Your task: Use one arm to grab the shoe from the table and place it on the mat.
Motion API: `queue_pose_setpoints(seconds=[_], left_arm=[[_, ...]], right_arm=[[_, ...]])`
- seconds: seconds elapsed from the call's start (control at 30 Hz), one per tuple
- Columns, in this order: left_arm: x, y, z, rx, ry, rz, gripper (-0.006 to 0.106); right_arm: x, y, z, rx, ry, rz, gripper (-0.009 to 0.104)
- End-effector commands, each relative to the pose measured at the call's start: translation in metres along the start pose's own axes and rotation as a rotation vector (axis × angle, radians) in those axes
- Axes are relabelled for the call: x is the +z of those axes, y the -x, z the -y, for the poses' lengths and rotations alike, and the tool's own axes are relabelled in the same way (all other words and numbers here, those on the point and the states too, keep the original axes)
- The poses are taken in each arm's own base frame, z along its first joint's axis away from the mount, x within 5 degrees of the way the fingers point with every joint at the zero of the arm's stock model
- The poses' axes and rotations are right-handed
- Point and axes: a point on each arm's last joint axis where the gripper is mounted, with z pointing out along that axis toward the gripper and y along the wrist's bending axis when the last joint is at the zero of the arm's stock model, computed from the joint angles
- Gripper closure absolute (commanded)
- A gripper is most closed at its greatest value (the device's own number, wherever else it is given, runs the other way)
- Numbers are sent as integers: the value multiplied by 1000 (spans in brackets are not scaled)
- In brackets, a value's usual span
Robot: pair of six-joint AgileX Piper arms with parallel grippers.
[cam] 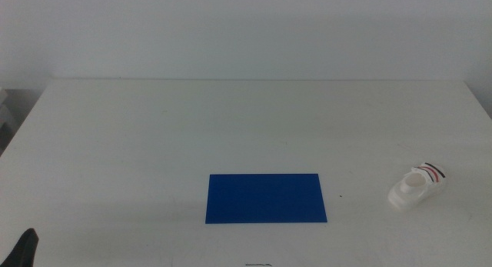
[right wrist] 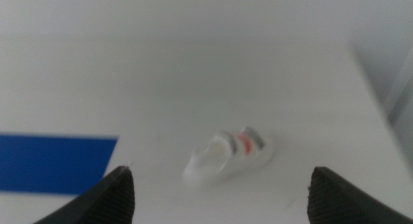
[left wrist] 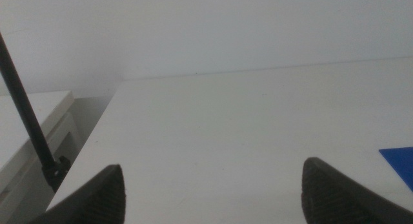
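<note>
The shoe [cam: 417, 186], a small white sandal with dark and red straps, lies on the white table [cam: 231, 121] near its right side. The dark blue mat [cam: 265, 198] lies flat at the front centre, well to the shoe's left. In the right wrist view my right gripper [right wrist: 221, 179] is open, with the shoe [right wrist: 229, 156] just beyond its jaws and the mat [right wrist: 51, 162] off to one side. That arm does not show in the middle view. My left gripper [cam: 27, 248] waits at the front left corner, open [left wrist: 213, 172] and holding nothing, with a corner of the mat [left wrist: 400, 161] in sight.
A thin black pole [left wrist: 26, 114] and a pale cabinet [left wrist: 32, 133] stand beyond the table's left edge. The table's right edge [right wrist: 377, 101] runs close past the shoe. A white wall rises behind the table.
</note>
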Motion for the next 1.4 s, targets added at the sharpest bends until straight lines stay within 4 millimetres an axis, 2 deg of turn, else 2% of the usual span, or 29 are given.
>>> queue_pose_setpoints(seconds=[0.0, 0.13, 0.23, 0.33, 0.43, 0.63, 0.8, 1.03, 1.37], left_arm=[[-2, 10, 0, -24, 1, 105, 7], [-2, 10, 0, -24, 1, 105, 7], [-2, 10, 0, -24, 1, 105, 7], [-2, 10, 0, -24, 1, 105, 7], [-2, 10, 0, -24, 1, 105, 7], [-2, 10, 0, -24, 1, 105, 7], [-2, 10, 0, -24, 1, 105, 7], [-2, 10, 0, -24, 1, 105, 7], [-2, 10, 0, -24, 1, 105, 7]], right_arm=[[5, 26, -2, 36, 17, -25, 11], [23, 53, -9, 147, 96, -206, 11], [46, 66, -13, 236, 121, -381, 11], [77, 75, -12, 371, 81, -569, 11], [108, 82, -7, 550, -56, -717, 11], [171, 84, 8, 703, -298, -800, 11], [208, 81, 15, 711, -380, -831, 11], [230, 75, 14, 686, -391, -845, 11], [230, 75, 22, 597, -441, -815, 11]])
